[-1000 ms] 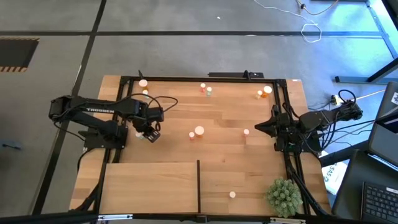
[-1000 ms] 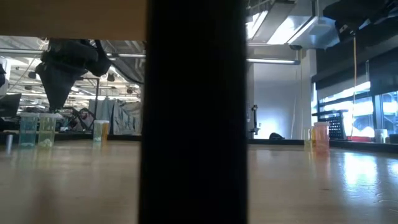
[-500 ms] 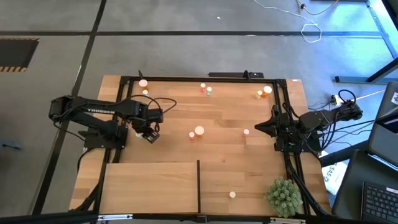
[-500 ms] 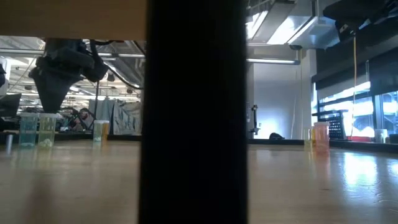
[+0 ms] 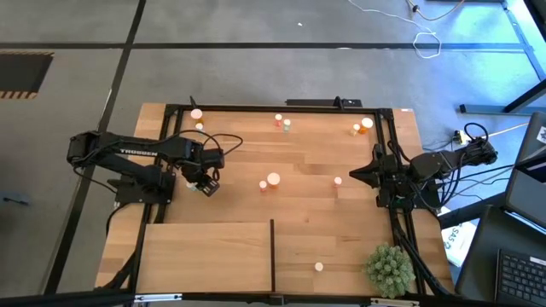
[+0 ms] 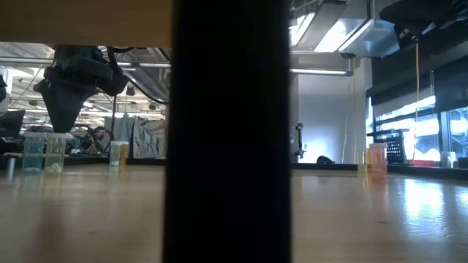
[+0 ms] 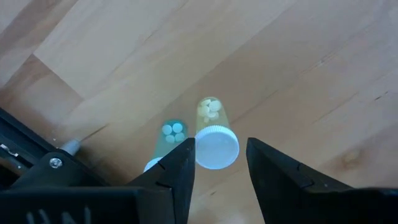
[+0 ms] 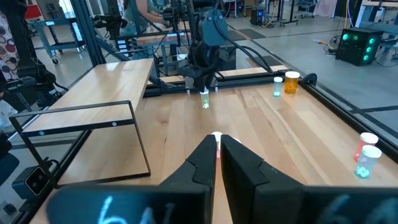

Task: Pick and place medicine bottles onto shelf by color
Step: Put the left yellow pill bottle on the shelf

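Above a greenish bottle (image 7: pixel 214 134), left gripper (image 7: pixel 217 163) fingers (image 7: pixel 177 168) spread, untouching.

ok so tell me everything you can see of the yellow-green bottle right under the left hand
The small yellow-green translucent plastic bottle with a white cap stands upright on the planked wooden tabletop, with pale round pills visible through its body. A similar blue-tinted bottle stands close beside it. The left hand hangs open above it, dark fingers either side of the cap, not touching.
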